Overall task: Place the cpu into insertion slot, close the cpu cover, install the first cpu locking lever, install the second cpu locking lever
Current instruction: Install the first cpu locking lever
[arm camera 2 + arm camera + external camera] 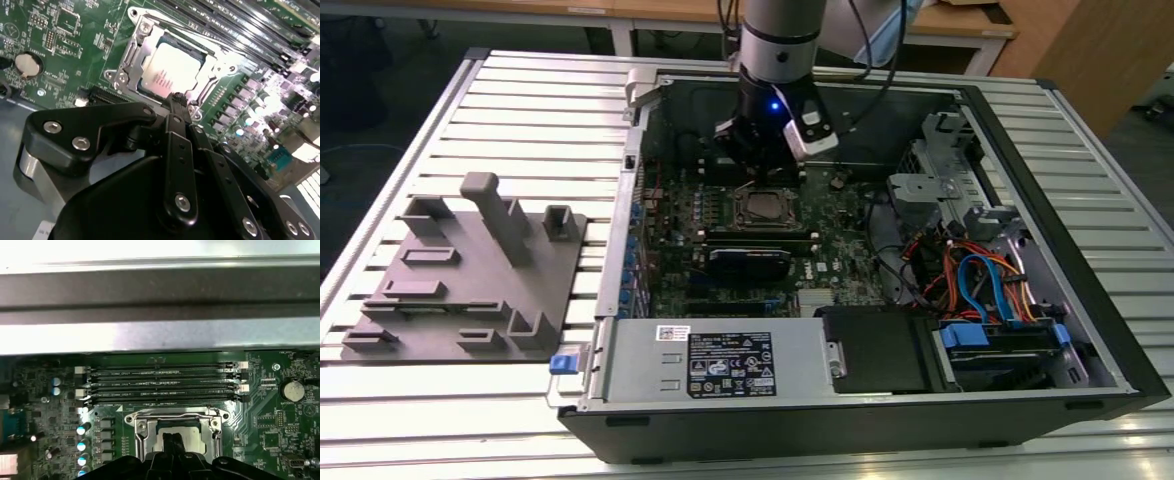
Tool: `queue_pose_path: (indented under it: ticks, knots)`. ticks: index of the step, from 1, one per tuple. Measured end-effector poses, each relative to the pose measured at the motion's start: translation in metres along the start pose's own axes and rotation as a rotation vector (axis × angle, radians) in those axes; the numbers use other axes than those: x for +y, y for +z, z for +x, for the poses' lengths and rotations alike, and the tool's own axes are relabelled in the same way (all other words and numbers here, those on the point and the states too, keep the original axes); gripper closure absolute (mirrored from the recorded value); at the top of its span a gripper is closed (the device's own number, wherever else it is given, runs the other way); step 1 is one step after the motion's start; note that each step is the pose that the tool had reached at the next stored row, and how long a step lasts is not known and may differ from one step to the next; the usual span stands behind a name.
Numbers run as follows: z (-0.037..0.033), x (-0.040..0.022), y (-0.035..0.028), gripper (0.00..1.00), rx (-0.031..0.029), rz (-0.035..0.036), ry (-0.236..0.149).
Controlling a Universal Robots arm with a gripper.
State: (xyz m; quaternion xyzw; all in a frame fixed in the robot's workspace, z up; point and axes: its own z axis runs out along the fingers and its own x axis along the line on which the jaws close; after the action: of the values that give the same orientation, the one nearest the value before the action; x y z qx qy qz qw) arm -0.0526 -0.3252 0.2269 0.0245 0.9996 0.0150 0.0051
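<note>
The cpu (167, 70) lies flat in the insertion slot (767, 207) on the green board, its dull silvery top showing. The silver cpu cover (136, 54) lies down around it, and the chip shows through its window. My gripper (176, 100) hangs just over the far edge of the socket with its black fingers pressed together and nothing between them. In the first wrist view the fingertips (168, 441) overlap the cpu (192, 437) and the cover's frame (141, 429). In the exterior view the gripper (761, 185) stands right above the socket. I cannot make out how the locking levers stand.
Long black memory slots (160, 382) run beside the socket, with the case's metal wall (160, 300) beyond them. A coin battery (25, 65) sits on the board. A power supply (707, 365), coloured cables (974, 280) and a grey fixture (467, 270) on the slatted table lie around.
</note>
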Motion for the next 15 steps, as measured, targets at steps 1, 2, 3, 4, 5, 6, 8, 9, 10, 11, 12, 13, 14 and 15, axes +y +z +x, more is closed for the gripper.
queue_pose_path:
  ticks: [1,2,3,4,5,6,8,9,10,11,12,13,14,15]
  knots:
    - [0.0001,0.0,0.0,0.9,0.0002,-0.0086,0.0]
    - [0.0002,0.0,-0.0001,0.9,0.0008,-0.0247,0.0]
    - [0.0002,0.0,-0.0001,0.9,0.0017,-0.042,0.0]
    - [0.0002,0.0,-0.0001,0.9,0.0025,-0.0601,0.001]
    - [0.0003,0.0,-0.0001,0.9,0.0033,-0.0764,0.001]
    - [0.0003,0.0,0.0,0.9,0.0036,-0.0823,0.001]
    - [0.0003,0.0006,0.0002,0.9,0.0036,-0.0828,0.001]
    - [0.0004,0.0012,0.0003,0.9,0.0036,-0.0827,0.001]
    - [0.0004,0.0021,0.0005,0.9,0.0036,-0.0827,0.001]
    - [0.0004,0.0029,0.0007,0.9,0.0036,-0.0828,0.001]
    - [0.0005,0.0036,0.001,0.9,0.0036,-0.0828,0.001]
    - [0.0005,0.0043,0.0013,0.9,0.0036,-0.0829,0.001]
    - [0.0006,0.0052,0.0016,0.9,0.0036,-0.0828,0.001]
    - [0.0006,0.0063,0.0019,0.9,0.0037,-0.0827,0.001]
